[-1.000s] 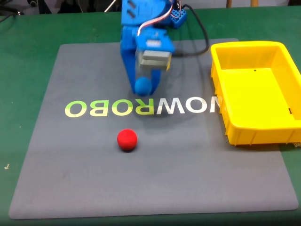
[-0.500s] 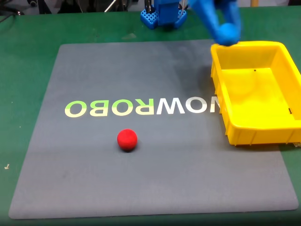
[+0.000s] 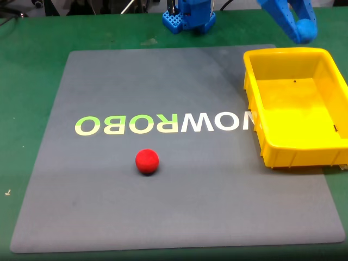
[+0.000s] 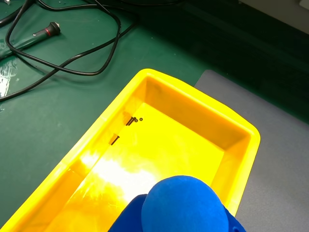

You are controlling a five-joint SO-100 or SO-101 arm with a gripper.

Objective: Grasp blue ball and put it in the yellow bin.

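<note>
gripper [image 3: 302, 31] clamps blue ball [image 4: 184, 204]; above yellow bin [image 3: 255, 98]

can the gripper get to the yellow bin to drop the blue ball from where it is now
Probably yes: the gripper holds the blue ball above the yellow bin, whose open top has nothing over it.

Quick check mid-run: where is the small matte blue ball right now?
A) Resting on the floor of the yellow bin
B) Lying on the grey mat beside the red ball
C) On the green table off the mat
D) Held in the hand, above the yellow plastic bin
D: the small matte blue ball sits in the hand, raised over the yellow plastic bin, whose floor holds no ball.
</note>
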